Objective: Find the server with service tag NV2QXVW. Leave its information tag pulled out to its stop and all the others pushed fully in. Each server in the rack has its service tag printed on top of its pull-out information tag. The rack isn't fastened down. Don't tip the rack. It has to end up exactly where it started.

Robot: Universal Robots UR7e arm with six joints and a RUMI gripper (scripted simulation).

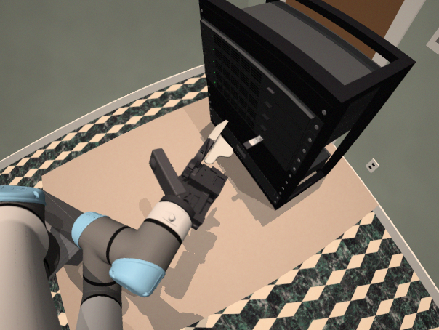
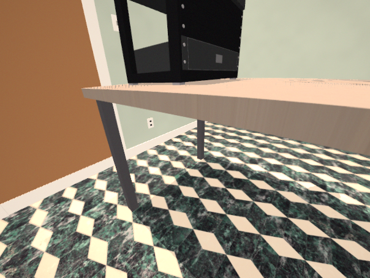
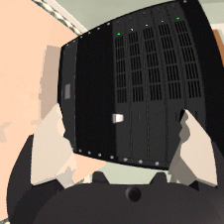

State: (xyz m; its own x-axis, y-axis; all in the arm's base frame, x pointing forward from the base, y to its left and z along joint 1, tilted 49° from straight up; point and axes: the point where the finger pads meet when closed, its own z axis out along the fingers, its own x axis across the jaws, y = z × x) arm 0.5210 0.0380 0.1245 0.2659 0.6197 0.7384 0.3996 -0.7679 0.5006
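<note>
A black server rack (image 1: 287, 91) stands on the tan table, holding several stacked servers with green lights. One light grey information tag (image 1: 253, 142) sticks out from a lower server's front; it also shows in the wrist view (image 3: 118, 118) as a small pale square. The other tags (image 1: 270, 89) look flush with the fronts. My gripper (image 1: 219, 139) is open and empty, a short way in front of the rack's lower left front, its pale fingers pointing at the rack. In the wrist view the fingers frame the rack front (image 3: 139, 89). The printing on the tag is not readable.
The rack's lower corner sits near the table's far right edge (image 1: 349, 171). In the exterior view the rack's underside and bottom panel (image 2: 209, 58) show above the table edge (image 2: 226, 104). A wall runs close behind the rack.
</note>
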